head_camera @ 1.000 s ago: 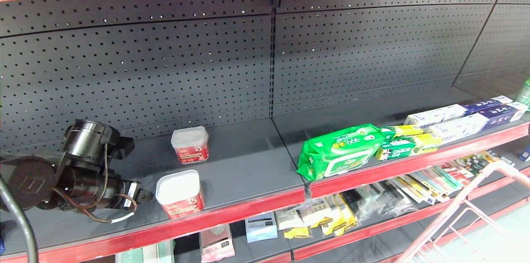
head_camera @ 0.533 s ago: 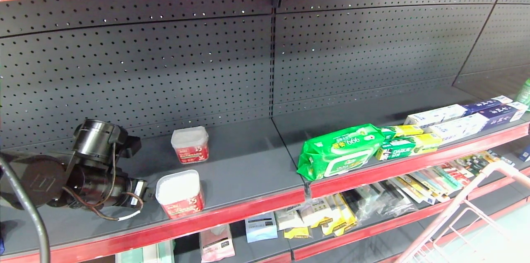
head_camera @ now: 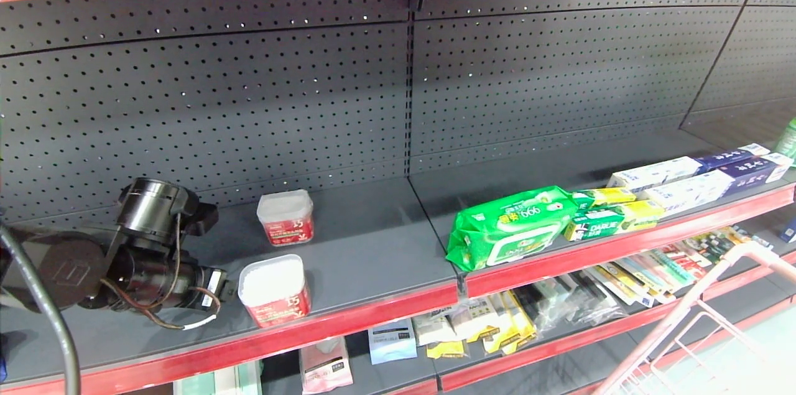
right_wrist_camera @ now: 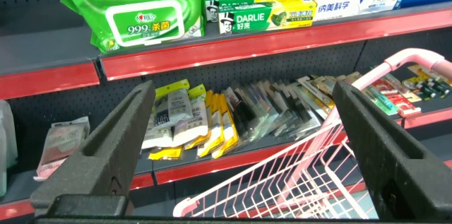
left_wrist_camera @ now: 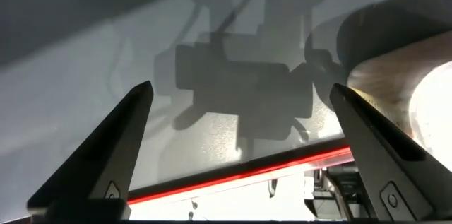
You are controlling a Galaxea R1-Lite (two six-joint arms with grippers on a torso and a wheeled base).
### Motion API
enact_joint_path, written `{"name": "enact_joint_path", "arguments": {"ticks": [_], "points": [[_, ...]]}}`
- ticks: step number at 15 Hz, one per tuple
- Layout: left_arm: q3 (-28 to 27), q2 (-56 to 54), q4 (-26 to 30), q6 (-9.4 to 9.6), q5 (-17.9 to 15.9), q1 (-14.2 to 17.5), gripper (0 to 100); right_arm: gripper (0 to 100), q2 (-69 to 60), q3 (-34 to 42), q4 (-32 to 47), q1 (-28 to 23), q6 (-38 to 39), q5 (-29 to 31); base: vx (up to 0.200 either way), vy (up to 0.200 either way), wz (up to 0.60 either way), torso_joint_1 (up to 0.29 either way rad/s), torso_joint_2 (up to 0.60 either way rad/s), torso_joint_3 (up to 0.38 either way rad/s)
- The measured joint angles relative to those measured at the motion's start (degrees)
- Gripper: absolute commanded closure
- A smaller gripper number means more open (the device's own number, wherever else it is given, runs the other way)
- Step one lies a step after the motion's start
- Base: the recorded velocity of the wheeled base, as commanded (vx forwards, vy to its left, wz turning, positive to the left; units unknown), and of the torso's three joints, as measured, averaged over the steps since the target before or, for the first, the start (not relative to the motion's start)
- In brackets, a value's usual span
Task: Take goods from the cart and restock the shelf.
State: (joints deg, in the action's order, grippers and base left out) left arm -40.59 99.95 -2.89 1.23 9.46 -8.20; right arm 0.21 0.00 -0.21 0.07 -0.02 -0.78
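Two white tubs with red labels stand on the grey shelf [head_camera: 373,246]: one at the front edge [head_camera: 275,289], one farther back [head_camera: 285,217]. My left gripper [head_camera: 208,289] hovers low over the shelf just left of the front tub. In the left wrist view this gripper [left_wrist_camera: 241,90] is open over bare shelf, and the front tub [left_wrist_camera: 432,104] sits just outside one finger. My right gripper [right_wrist_camera: 244,90] is open and holds nothing, out in front of the lower shelves above the pink cart [right_wrist_camera: 296,174].
A green wipes pack [head_camera: 510,227] and green-yellow toothpaste boxes [head_camera: 612,214] lie at the shelf's right front, with white and blue boxes [head_camera: 690,180] beyond. Packets lie on part of the lower shelf. The cart's rim [head_camera: 696,333] is at bottom right.
My left arm has slid to the right along the shelf, closing in on the front tub. That tub has shifted slightly right and turned a little.
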Motion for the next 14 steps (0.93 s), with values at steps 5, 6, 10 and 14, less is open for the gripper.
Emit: {"name": "enact_joint_path", "arguments": {"ticks": [5, 6, 10, 14], "points": [[-0.48, 0.38, 0.02, -0.06, 0.20, -0.66, 0, 0, 0.00, 0.00, 0.05, 0.00, 0.02, 0.00, 0.000, 0.000, 0.00, 0.000, 0.00, 0.000], [-0.48, 0.40, 0.02, -0.06, 0.20, -0.66, 0, 0, 0.00, 0.00, 0.02, 0.00, 0.00, 0.02, 0.000, 0.000, 0.00, 0.000, 0.00, 0.000], [-0.28, 0.33, 0.00, -0.04, 0.24, -0.69, 0, 0, 0.00, 0.00, 0.05, 0.00, 0.00, 0.00, 0.000, 0.000, 0.00, 0.000, 0.00, 0.000], [0.79, -1.74, 0.07, 0.10, 0.72, -0.48, 0, 0, 0.00, 0.00, 0.00, 0.00, -0.02, 0.00, 0.000, 0.000, 0.00, 0.000, 0.00, 0.000]]}}
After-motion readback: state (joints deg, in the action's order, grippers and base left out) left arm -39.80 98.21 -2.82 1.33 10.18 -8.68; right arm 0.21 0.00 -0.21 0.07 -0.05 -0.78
